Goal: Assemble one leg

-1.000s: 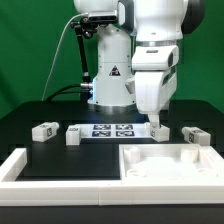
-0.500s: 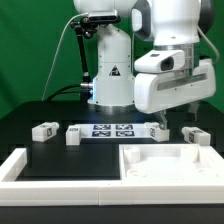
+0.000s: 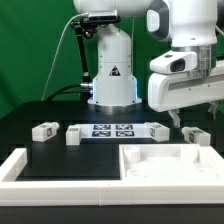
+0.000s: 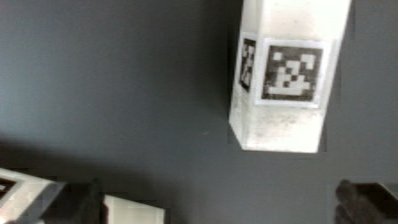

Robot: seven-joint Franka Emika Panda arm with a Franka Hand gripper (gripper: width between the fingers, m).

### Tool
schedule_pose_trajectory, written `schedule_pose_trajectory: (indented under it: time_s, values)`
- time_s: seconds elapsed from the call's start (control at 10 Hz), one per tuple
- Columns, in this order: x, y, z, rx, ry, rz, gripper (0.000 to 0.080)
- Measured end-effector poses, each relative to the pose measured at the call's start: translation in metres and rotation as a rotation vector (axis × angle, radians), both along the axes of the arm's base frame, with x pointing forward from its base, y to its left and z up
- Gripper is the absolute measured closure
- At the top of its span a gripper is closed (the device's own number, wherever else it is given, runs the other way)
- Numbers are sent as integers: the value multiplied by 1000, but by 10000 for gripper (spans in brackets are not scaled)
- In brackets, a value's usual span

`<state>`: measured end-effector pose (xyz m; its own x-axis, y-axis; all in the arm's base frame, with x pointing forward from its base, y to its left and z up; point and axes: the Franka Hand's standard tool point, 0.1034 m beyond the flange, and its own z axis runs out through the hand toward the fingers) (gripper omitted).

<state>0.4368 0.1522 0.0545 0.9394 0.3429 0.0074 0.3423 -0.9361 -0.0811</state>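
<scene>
The claw [image 4: 210,200] is spread wide and holds nothing; its dark fingers [image 4: 54,200] stand far apart with bare table [image 4: 125,90] and the end of a white block between them. The leg [image 4: 285,75] lies flat on the table, ahead of the claw and off toward one finger, outside the gap. Hazard: a straight descent from here would probably close on nothing, or land a fingertip on the leg's end and knock it askew. A second white block [image 4: 134,210], apparently another leg, lies near the opposite finger and could be struck. Centre the claw over the leg before lowering.
</scene>
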Motion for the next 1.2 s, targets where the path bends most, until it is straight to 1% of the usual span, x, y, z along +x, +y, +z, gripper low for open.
schedule_pose_trajectory:
  time_s: [0.1,0.2,0.3,0.4,0.5,0.6,0.7,0.8,0.9,1.0,1.1,1.2]
  values:
    - [-3,0,0,-12,43,4,151]
    - [-10,0,2,-47,167,13,151]
    - [-8,6,3,-69,197,-12,151]
    - [-20,11,1,-106,283,-13,151]
    - [-25,14,-7,-139,388,-22,151]
    - [-25,14,-14,-152,450,-22,151]
    - [-29,13,-19,-168,512,-19,151]
    - [-33,12,-21,-195,619,-10,151]
    - [-26,14,-28,-196,653,-11,151]
    - [-32,11,-28,-219,741,-4,151]
    - [-33,11,-31,-240,838,6,151]
    - [-29,15,-38,-246,888,12,151]
